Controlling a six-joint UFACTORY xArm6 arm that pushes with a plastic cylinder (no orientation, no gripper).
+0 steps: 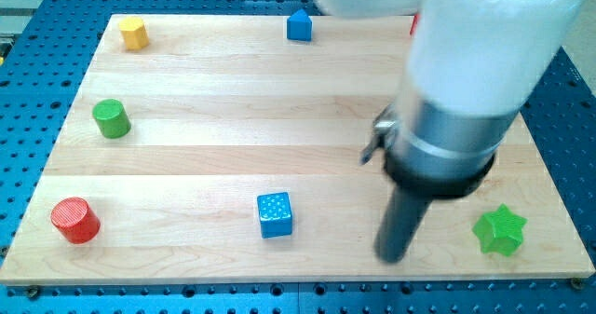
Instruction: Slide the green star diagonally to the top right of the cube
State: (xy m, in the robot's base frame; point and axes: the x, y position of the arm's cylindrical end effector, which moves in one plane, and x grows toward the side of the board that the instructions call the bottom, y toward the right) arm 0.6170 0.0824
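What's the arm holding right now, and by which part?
Nothing: there is no gripper, only a rod. My tip rests on the bare board, apart from the green star on its right and the blue cube on its left.

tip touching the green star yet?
No: my tip sits on bare board to the left of the green star, with a clear gap of wood between them.

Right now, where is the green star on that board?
The green star sits near the board's bottom right corner in the camera view, just right of my tip, with the blue cube farther left.
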